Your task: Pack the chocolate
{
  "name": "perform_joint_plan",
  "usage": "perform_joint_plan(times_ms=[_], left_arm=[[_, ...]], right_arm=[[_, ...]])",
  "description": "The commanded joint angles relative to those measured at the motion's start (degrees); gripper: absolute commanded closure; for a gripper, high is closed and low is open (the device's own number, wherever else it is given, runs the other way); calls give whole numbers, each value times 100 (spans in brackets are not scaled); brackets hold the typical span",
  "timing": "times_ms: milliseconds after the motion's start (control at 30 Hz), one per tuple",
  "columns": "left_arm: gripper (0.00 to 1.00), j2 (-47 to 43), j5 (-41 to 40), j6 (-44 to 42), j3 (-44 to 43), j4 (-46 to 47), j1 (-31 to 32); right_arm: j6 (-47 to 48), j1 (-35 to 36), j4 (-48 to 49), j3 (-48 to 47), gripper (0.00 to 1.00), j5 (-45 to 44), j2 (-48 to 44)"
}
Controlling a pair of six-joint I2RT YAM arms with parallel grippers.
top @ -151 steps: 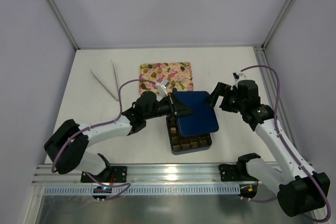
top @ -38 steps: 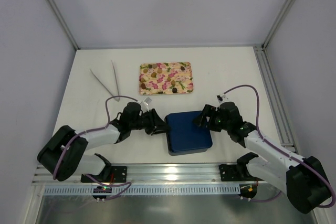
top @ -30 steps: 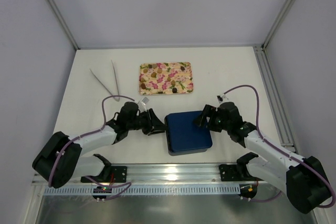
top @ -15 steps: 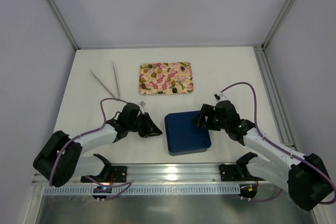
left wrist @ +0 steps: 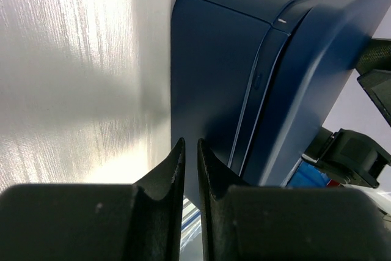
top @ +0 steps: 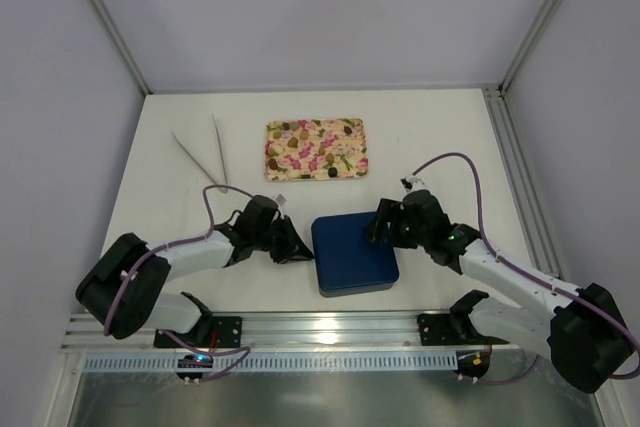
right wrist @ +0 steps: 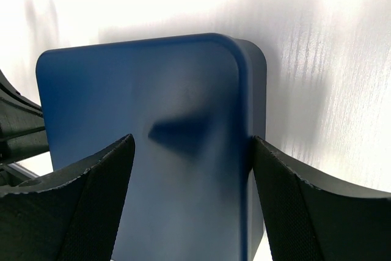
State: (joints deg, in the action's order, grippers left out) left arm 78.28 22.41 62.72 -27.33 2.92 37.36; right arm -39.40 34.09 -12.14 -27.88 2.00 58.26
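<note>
Clenched and empty, the left gripper (left wrist: 190, 145) is crowding the left side of the blue box (top: 355, 252); the right gripper (right wrist: 192, 142) is hovering spread above it. A careless shove is threatening to jolt the chocolate, presumably hidden inside.

blue box (top: 355, 254) is hogging the middle | lane's running between it and the floral tray (top: 315, 148) | tweezers (top: 197, 158) lying back-left

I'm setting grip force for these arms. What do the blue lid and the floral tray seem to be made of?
The lid looks like matte plastic or coated card. It is smooth, with rounded corners and a soft, dull sheen, and no hard glints. The tray is possibly printed card or thin plastic, going by its flat floral print and thin, low rim. It is too far away to settle.
</note>
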Motion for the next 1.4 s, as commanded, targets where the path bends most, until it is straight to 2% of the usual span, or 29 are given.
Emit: perform_joint_plan(times_ms=[0,467,500,1367], left_arm=[[89,29,-79,65,-176,235,78],[89,188,-97,118,-273,332,236],[89,196,-106,118,-290,332,236],[88,557,17,30,-615,200,315]], right_arm=[[28,116,98,-297,23,-165,10],[29,432,63,-455,22,-174,168],[37,458,63,-481,22,-365,177],[319,1214,-148,-842,9,-622,757]])
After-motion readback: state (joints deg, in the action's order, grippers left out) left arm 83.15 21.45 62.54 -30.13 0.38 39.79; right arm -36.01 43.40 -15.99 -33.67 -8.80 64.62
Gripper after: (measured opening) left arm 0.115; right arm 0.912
